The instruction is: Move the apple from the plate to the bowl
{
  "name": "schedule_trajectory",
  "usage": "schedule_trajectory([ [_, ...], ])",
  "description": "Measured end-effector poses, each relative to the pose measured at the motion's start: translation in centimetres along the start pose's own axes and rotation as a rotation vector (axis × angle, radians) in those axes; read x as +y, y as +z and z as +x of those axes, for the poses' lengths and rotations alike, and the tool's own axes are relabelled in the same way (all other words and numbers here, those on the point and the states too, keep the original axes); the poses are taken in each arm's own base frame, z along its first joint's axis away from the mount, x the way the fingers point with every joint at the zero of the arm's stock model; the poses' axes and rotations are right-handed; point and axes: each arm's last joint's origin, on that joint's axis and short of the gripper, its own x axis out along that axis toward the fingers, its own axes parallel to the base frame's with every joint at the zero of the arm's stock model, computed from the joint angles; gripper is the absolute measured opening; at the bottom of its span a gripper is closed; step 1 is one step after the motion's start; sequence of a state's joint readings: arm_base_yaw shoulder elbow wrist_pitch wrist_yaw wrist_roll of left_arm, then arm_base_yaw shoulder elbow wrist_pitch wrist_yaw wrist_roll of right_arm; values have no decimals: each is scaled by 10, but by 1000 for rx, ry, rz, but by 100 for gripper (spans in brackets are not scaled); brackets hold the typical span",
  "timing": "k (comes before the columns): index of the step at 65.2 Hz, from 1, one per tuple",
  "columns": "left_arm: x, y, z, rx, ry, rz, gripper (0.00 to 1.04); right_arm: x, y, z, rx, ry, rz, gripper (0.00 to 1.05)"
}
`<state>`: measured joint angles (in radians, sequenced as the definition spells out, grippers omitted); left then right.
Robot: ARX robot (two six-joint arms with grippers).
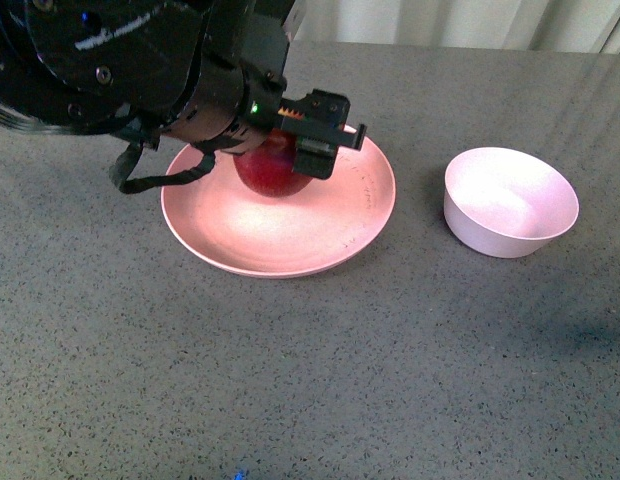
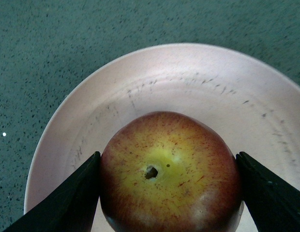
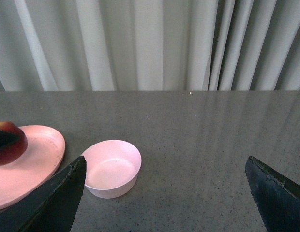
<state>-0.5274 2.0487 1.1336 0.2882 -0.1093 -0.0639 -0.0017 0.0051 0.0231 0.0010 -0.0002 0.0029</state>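
Now our left gripper (image 2: 168, 162) clasps the apple (image 1: 270, 175) by both sides on the plate (image 1: 290, 240); the bowl (image 1: 500, 235) lies to our right, well apart

Lab-like test setup, bare grey speckled tabletop (image 1: 310, 380), pale curtain backdrop (image 3: 140, 43)

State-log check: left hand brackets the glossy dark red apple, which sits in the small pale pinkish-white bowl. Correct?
No. The glossy dark red apple sits on the wide matte pink plate, not in the small pale bowl; left wrist view shows it. Left hand does bracket it.
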Motion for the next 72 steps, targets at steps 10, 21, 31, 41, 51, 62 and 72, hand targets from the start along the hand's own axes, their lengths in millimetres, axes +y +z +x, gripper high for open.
schedule_trajectory([
  [10, -33, 25, -9, -65, -71, 29, 72, 0, 0, 0, 0, 0, 0, 96],
  [21, -63, 46, -12, -115, -135, 49, 72, 0, 0, 0, 0, 0, 0, 96],
  [31, -86, 54, -7, -129, -200, 69, 71, 0, 0, 0, 0, 0, 0, 96],
  [41, -102, 50, 1, -113, -259, 88, 71, 0, 0, 0, 0, 0, 0, 96],
  [51, -116, 44, 7, -96, -301, 97, 71, 0, 0, 0, 0, 0, 0, 96],
  [62, -125, 43, 10, -93, -339, 96, 71, 0, 0, 0, 0, 0, 0, 96],
  [72, -127, 49, 13, -110, -346, 90, 71, 0, 0, 0, 0, 0, 0, 96],
])
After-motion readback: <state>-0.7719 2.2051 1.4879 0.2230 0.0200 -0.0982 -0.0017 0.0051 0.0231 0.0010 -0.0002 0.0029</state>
